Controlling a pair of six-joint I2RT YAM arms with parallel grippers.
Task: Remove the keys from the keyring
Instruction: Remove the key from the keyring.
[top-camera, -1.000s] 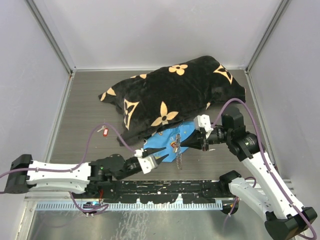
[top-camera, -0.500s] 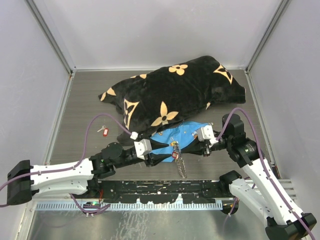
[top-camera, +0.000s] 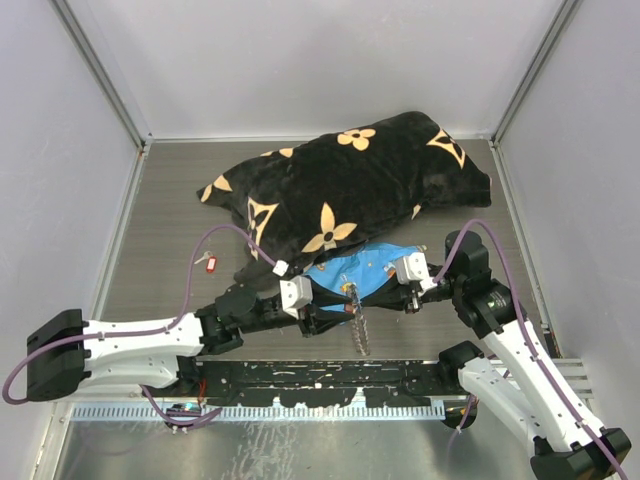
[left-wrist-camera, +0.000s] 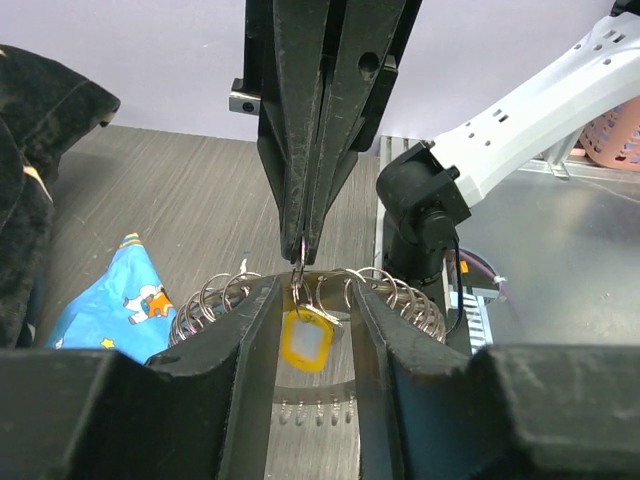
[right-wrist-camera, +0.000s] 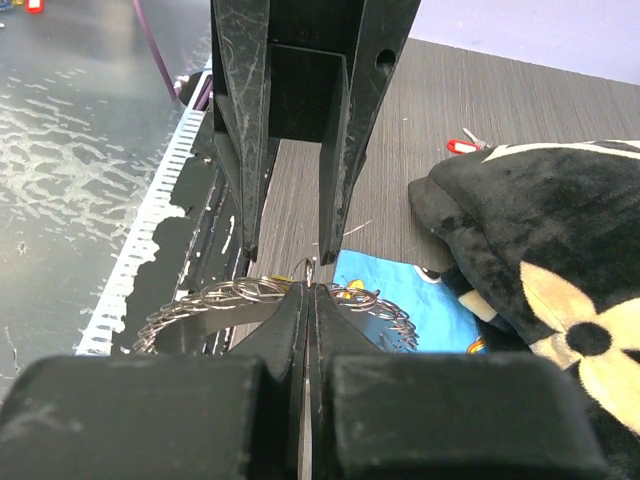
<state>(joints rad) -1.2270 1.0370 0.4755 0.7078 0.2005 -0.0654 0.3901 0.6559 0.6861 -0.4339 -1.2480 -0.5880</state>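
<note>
A slip is the main worry. The keyring (left-wrist-camera: 215, 300) is thin & springy and is pinched by only the very tips of the R claw (right-wrist-camera: 306, 290). If the yellow key (left-wrist-camera: 305, 340) is tugged hard, the ring could be pulled free and dropped by the blue cloth (top-camera: 375, 262). The key's head could also be missed or only clipped at its edge, b/c it hangs loose and can swing or turn; then it would be flicked away, not gripped. If the key is pulled w/o being slid along the coil to its gap, the ring could be bent or jammed. The R claw is pressed fully together, w/ the top of the coil caught btw its tips; the ring is hung from there, near the front of the table (top-camera: 170, 200), just beside the cloth and in front of the black pillow (top-camera: 350, 180). The L claw (left-wrist-camera: 312, 295) is spread partway. The yellow key hangs btw its fingers (left-wrist-camera: 250, 350), close to one, but no squeeze on it can be seen. A red key (top-camera: 208, 262) is seen lying loose on the table, well apart from the ring.
</note>
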